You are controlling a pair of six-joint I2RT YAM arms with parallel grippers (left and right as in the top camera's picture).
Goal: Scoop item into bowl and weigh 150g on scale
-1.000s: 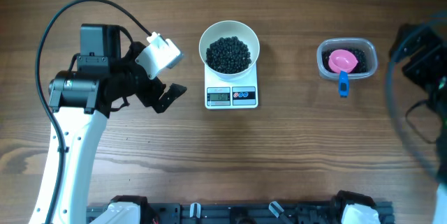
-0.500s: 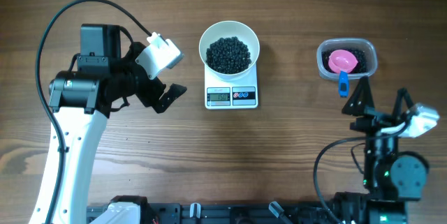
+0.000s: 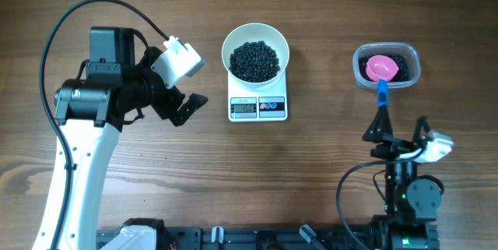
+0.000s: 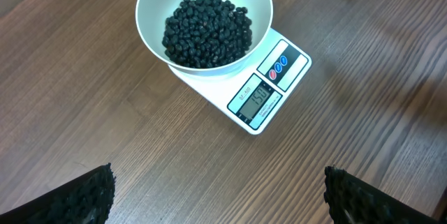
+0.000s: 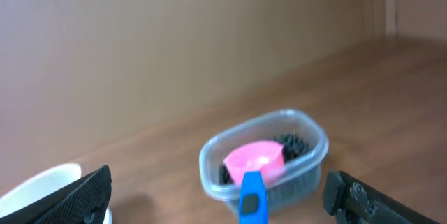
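Overhead: bowl [image 3: 226,51] w/ beans [image 3: 255,61] sits on scale [image 3: 257,98], top centre of table [image 3: 311,172]. L gripper [image 3: 187,103] hangs left of scale, apart from it, jaws spread wide, nothing held. R gripper [image 3: 402,121] at lower right, jaws likewise wide and empty, close to the blue handle of the pink scoop [image 3: 381,68]. The scoop lies in a clear tub [image 3: 413,69] on more beans.

L wrist: bowl [image 4: 143,15] of beans [image 4: 206,32] rests on rear of scale [image 4: 269,88]. Display and red/blue buttons face the camera; digits read 150. Fingers [image 4: 77,199] at lower corners, fully apart, clear of all objs.

R wrist: blurred. Tub [image 5: 311,155] and scoop [image 5: 255,160] lie ahead between wide-set fingers [image 5: 363,199], handle toward camera. Bowl rim [image 5: 42,181] at left edge.
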